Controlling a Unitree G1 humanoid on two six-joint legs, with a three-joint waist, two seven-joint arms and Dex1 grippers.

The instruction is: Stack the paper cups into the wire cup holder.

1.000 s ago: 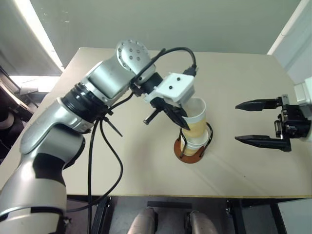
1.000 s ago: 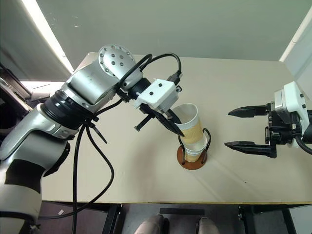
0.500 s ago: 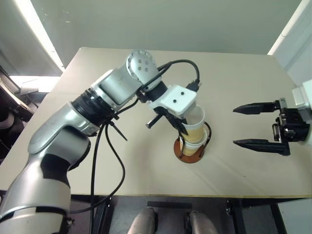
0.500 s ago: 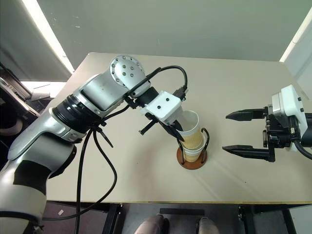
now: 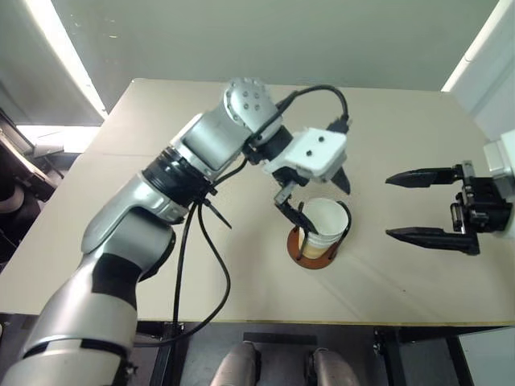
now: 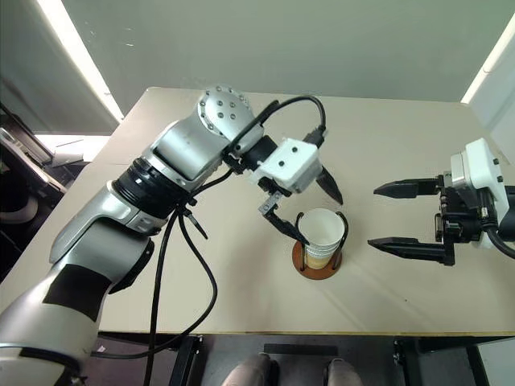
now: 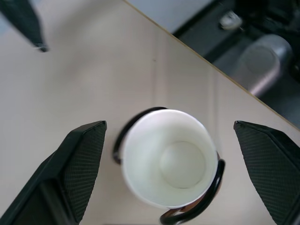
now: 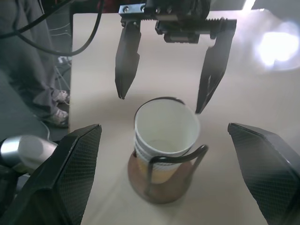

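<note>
A stack of nested paper cups stands upright in the wire cup holder, near the middle of the tan table. The holder's black wire loops hug the stack on two sides. My left gripper hovers just above the top cup, open, one finger on each side of the rim and nothing between them. My right gripper is open to the right of the holder, higher than the cups and apart from them, pointing at them.
The table's front edge runs in front of the holder's near side. A black cable hangs from my left arm. In the right wrist view a person's legs stand at the left, beyond the table edge.
My left gripper opened and let go of the top cup, which sank down into the stack in the holder. The gripper shifted slightly right above it. The right gripper kept still.
</note>
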